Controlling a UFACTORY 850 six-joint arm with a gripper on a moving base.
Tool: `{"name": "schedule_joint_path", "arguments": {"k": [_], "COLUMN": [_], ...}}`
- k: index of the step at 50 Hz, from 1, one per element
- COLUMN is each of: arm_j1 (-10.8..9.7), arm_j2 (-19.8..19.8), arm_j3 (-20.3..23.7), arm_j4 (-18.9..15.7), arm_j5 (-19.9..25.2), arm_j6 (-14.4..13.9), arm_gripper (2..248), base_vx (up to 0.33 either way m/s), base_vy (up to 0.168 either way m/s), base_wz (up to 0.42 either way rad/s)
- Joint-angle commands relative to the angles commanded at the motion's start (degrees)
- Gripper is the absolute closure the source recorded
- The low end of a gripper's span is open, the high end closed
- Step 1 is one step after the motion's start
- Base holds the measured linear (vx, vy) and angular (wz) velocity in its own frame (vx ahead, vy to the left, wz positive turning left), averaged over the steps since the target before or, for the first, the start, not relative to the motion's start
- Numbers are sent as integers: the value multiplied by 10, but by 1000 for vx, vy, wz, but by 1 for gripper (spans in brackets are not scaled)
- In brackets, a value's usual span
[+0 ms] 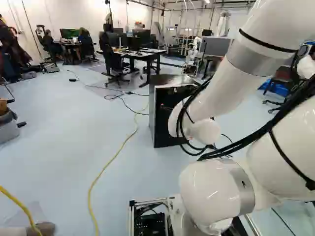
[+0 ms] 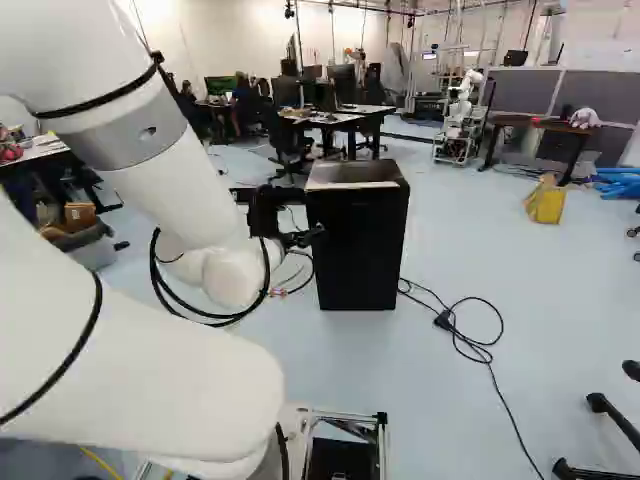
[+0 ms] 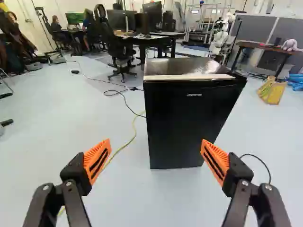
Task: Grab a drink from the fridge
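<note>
Smooth white arm (image 1: 224, 88), grey bands (image 1: 252, 59), looped black cables (image 1: 237, 145)

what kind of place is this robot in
Probably a robotics lab or workshop: there is another robot standing at the back, desks with computer monitors, and a black mini fridge set on the open floor ahead of the arm.

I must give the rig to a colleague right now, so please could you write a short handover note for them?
Gripper: open, holding nothing, facing the fridge's front.
Black mini fridge: stands on the floor ahead of the gripper; its door is shut. No drink is in sight.
Done: gripper pointed toward the fridge.
Left: open the door, find a drink, grip it, take it out.
</note>
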Motion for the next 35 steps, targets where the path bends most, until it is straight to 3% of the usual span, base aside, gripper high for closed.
{"name": "schedule_joint_path", "arguments": {"k": [35], "arm_j1": [0], "arm_j2": [0], "arm_j3": [0], "arm_j4": [0], "arm_j5": [0], "arm_j6": [0], "arm_gripper": [3], "base_vx": [14], "base_vy": [0], "base_wz": [-4]}}
